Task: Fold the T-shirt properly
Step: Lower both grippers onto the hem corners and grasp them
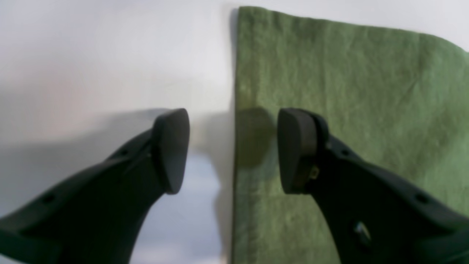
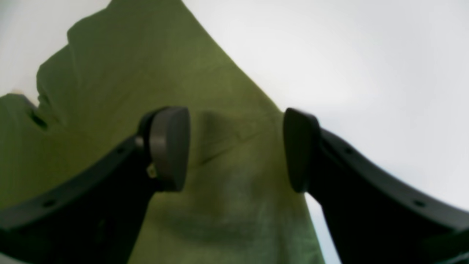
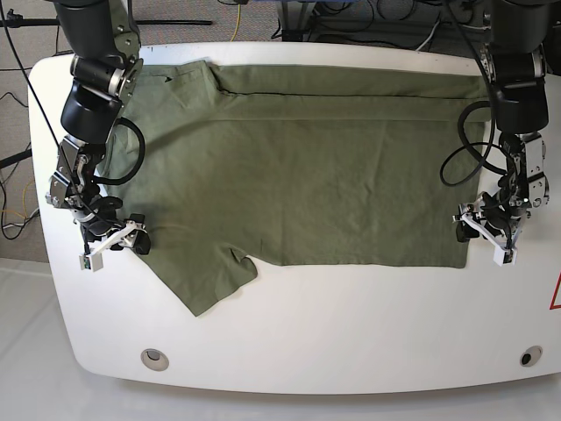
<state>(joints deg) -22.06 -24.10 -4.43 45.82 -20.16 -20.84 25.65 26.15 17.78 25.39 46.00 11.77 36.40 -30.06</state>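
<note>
The olive-green T-shirt [image 3: 298, 167] lies spread across the white table [image 3: 351, 324], its far strip folded over and one sleeve [image 3: 206, 281] pointing to the front left. My left gripper [image 3: 478, 232] stands open at the shirt's right hem. In the left wrist view the left gripper [image 1: 233, 150] straddles the straight edge of the T-shirt [image 1: 348, 91], one finger over bare table, the other over cloth. My right gripper [image 3: 118, 241] is open at the sleeve side. In the right wrist view the right gripper [image 2: 236, 148] hovers over the T-shirt [image 2: 128, 73], holding nothing.
The table's rounded front edge has two round holes [image 3: 155, 356] [image 3: 526, 356]. A red warning mark [image 3: 554, 294] sits at the right edge. Cables [image 3: 368, 17] and stands lie on the floor behind the table. Bare white surface stretches in front of the shirt.
</note>
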